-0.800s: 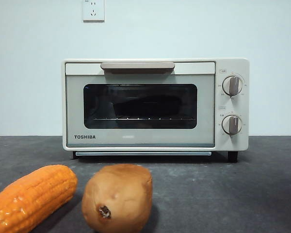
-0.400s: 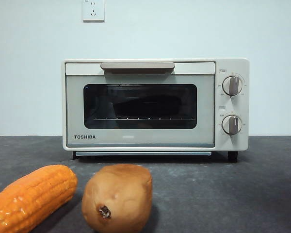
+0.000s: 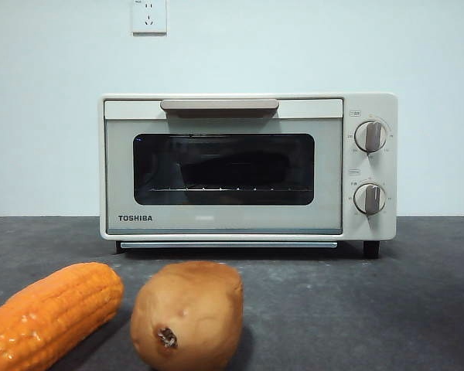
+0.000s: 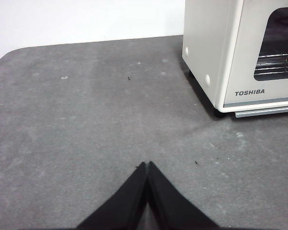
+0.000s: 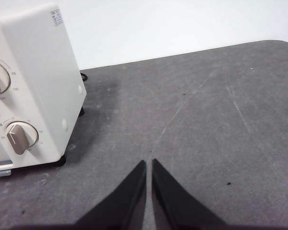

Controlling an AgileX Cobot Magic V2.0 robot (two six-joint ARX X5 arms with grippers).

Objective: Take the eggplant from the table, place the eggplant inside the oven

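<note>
Room: pale wall (image 3: 54, 116) behind a dark grey speckled table (image 3: 387, 309), with a white socket (image 3: 148, 15) at the top of the front view, left of centre.
Oven: cream Toshiba oven (image 3: 247, 166) in the middle of the front view, door closed, beige bar handle (image 3: 219, 104) along its top, two round knobs (image 3: 370, 136) stacked at its right.
Hard to see: a dark long shape, likely the eggplant (image 3: 236, 166), lies on the wire rack behind the dark glass; its colour and stem cannot be made out.
Cut off: the corn cob (image 3: 50, 313) runs off the lower left corner of the front view; the potato (image 3: 187, 315) beside it, apart from it, is clipped by the bottom edge.
Left gripper: left gripper (image 4: 147, 164) hangs over bare table, its two black jaws pressed together, the oven's left corner at the upper right of its view.
Right gripper: right gripper (image 5: 149, 162) is over bare table with jaws nearly together, a thin slit between them and nothing held; the oven's knob side fills the left of its view.
</note>
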